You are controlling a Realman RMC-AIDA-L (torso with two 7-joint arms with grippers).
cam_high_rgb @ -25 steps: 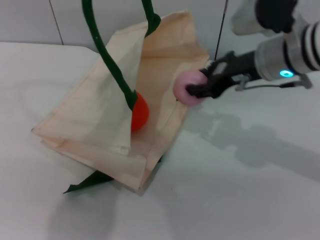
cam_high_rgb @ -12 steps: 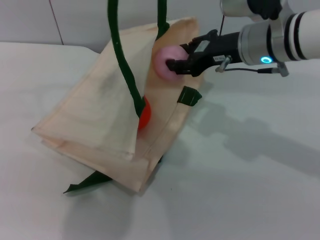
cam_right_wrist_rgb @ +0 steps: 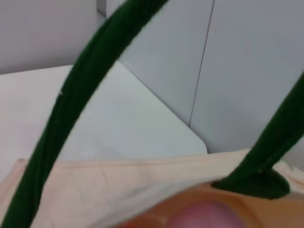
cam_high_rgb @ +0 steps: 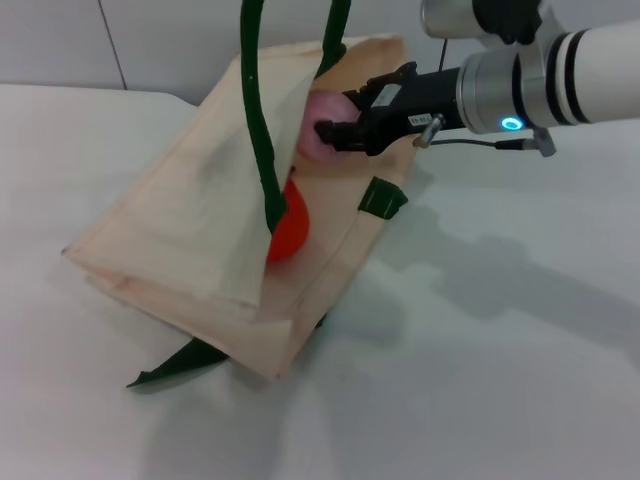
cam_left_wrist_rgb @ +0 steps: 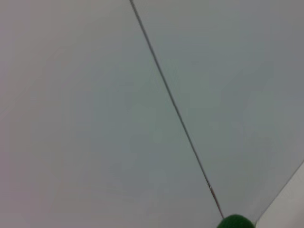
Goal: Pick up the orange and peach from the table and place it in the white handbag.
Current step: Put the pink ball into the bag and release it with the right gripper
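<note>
Peach (cam_high_rgb: 322, 132) in the jaws, right at the mouth of the white handbag (cam_high_rgb: 200, 235), and this is the moment that counts! The right gripper (cam_high_rgb: 338, 132) reaches in from the right edge of the bench, its dark fingers (cam_high_rgb: 352, 112) clamped on the pink fruit, which sits just inside the bag's raised opening toward the far edge. Below it, deeper in the bag and nearer the middle of the bench, the orange (cam_high_rgb: 287, 227) already lies on the lower panel, partly hidden behind one green handle (cam_high_rgb: 262, 150). So one fruit home, one to go, by my reading. Here is what the release turns on: the peach hangs above and slightly to the far-right of the orange, with the bag's open pocket sloping down and away from the jaws toward the near-left corner. Let go here and it should roll down to join the orange, provided it has cleared the cream lip. From the right wrist view, the pink top of the peach (cam_right_wrist_rgb: 204, 216) shows just past the fabric edge, between the two handles, which suggests it is inside. The handles rise straight up out of the head view, so something lifts them, most likely the left arm; its gripper is nowhere in sight, and the left wrist view gives only wall and a scrap of green.
</note>
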